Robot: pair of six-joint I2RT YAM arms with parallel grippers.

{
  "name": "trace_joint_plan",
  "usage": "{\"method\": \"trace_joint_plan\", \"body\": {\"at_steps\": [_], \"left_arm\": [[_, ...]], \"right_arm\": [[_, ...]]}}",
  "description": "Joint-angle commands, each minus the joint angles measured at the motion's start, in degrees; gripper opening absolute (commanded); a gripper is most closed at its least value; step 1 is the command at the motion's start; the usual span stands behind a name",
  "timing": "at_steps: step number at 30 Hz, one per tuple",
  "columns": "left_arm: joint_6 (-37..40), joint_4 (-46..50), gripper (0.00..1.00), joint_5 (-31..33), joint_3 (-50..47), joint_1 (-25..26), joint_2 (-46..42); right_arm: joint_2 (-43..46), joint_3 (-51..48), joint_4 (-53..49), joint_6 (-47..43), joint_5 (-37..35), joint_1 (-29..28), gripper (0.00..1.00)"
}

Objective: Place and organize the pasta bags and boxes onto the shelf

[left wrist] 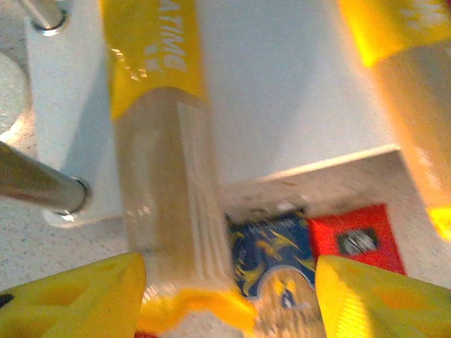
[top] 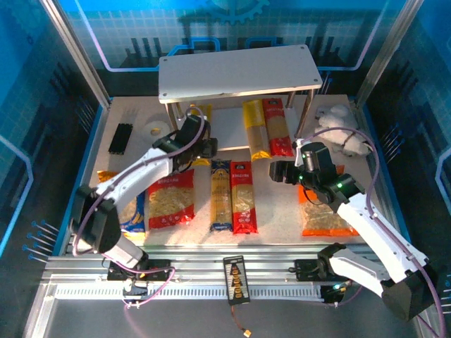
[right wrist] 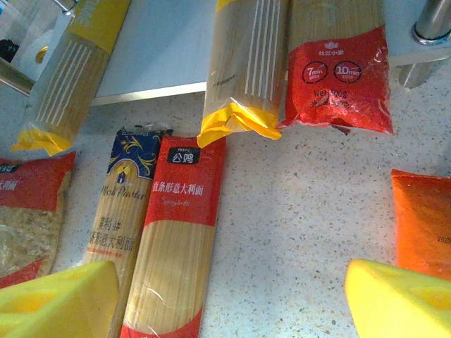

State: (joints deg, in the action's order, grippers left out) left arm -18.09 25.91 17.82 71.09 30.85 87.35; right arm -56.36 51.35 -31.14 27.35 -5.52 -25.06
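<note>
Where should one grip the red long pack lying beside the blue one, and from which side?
Likely from above, across the narrow width of the red pack near mid-length: it lies flat. The blue-and-yellow pack lies against its left edge; the right edge is free.

Blue printed wall panels point(top: 211, 28); speckled white tabletop point(top: 278, 211); aluminium rails point(top: 197, 282) along front.

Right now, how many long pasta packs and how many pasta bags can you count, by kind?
Long packs: 5
Bags: 3
Total: 8
</note>
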Motion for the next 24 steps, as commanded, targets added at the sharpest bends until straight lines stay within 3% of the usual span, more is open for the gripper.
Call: {"method": "trace_joint_plan", "body": {"at_steps": [1, 10, 20, 24], "left_arm": [[-3.92, -0.07, 0.66, 1.70, -5.89, 4.67, -4.94], [-16.06, 1.09, 0.69, 2.82, -19.82, 14.95, -9.48], [-20.54, -4.42, 0.72, -1.83, -22.16, 15.83, -3.72], [-21.21, -6.51, 0.78, -4.29, -21.63, 15.90, 0.51]], "right_arm": [[0.90, -0.64, -0.69, 0.84, 0.22, -0.01, 0.85], [1.17, -2.84, 0.54, 1.39, 1.12, -0.19, 0.87], [2.01, -3.48, 0.81, 1.60, 1.64, -0.51, 0.89], [2.87, -4.07, 0.57, 1.56, 1.24, -0.51, 0.90]]}}
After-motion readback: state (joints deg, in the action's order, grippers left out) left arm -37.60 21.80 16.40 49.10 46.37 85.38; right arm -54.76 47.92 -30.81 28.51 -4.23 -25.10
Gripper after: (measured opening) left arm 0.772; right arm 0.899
